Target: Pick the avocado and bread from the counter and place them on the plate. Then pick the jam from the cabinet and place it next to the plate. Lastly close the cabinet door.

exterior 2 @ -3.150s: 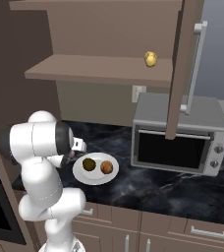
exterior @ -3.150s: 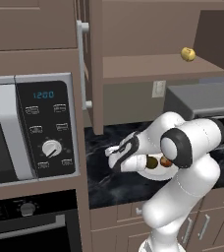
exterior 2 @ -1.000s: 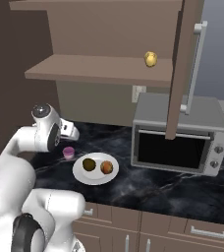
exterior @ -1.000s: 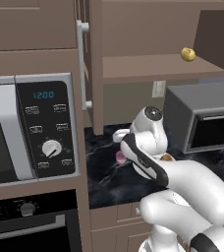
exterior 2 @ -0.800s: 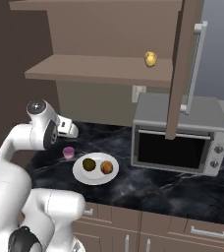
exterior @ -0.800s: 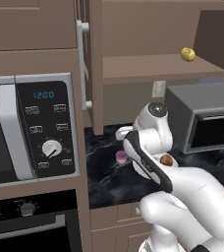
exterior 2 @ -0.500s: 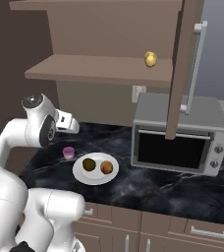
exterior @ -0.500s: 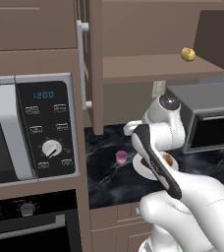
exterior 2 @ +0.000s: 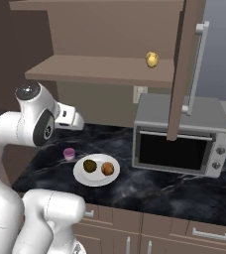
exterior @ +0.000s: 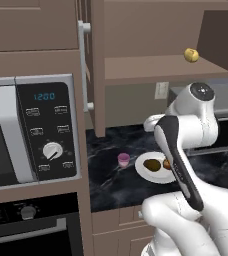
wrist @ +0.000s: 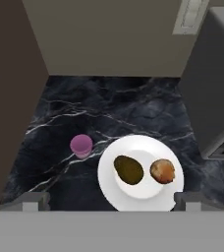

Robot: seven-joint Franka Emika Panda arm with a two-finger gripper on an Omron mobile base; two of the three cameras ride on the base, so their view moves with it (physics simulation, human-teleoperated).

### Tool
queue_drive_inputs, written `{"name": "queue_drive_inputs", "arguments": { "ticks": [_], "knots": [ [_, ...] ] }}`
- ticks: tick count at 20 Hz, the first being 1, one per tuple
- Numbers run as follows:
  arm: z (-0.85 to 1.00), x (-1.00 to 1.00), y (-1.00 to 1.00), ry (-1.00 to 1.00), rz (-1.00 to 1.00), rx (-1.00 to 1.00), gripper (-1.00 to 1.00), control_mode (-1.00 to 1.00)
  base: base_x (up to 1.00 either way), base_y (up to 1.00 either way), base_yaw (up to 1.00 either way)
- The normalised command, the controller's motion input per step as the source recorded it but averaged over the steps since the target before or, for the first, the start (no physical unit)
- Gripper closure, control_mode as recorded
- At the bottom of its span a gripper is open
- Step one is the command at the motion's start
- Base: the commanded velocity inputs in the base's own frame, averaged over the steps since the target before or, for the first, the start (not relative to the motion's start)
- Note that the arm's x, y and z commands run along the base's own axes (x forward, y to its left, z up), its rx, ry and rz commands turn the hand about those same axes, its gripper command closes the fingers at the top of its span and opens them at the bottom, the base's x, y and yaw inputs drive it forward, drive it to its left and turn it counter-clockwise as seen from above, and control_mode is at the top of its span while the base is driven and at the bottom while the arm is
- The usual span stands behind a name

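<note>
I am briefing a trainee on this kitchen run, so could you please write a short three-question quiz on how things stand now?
1. True or false: the dark olive avocado and the orange-brown bread lie on the round white plate.
2. Where is the pink jam jar with the purple lid? A) cabinet shelf B) black marble counter beside the plate C) on the plate
3. Fill in: the brown wooden cabinet door stands ____.

Key: 1 true; 2 B; 3 open
</note>
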Motion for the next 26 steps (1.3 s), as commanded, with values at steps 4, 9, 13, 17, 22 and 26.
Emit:
{"name": "queue_drive_inputs", "arguments": {
  "ticks": [4,9,13,17,22,26],
  "knots": [
    [0.47,-0.62,-0.34,0.00,0.00,-0.01,-1.00,-1.00,0.00,0.00,0.00],
    [0.44,-0.70,-0.32,-0.02,0.00,-0.02,-1.00,-1.00,0.00,0.00,0.00],
    [0.34,-0.72,-0.25,-0.06,0.00,-0.02,-1.00,-1.00,0.00,0.00,0.00],
    [0.18,-0.71,-0.35,-0.13,0.00,-0.03,-1.00,-1.00,0.00,0.00,0.00],
    [0.17,-0.81,-0.39,-0.16,0.00,-0.03,-1.00,-1.00,0.00,0.00,0.00],
    [0.26,-0.74,-0.32,-0.10,-0.01,-0.02,-1.00,-1.00,0.00,0.00,0.00]
  ]
}}
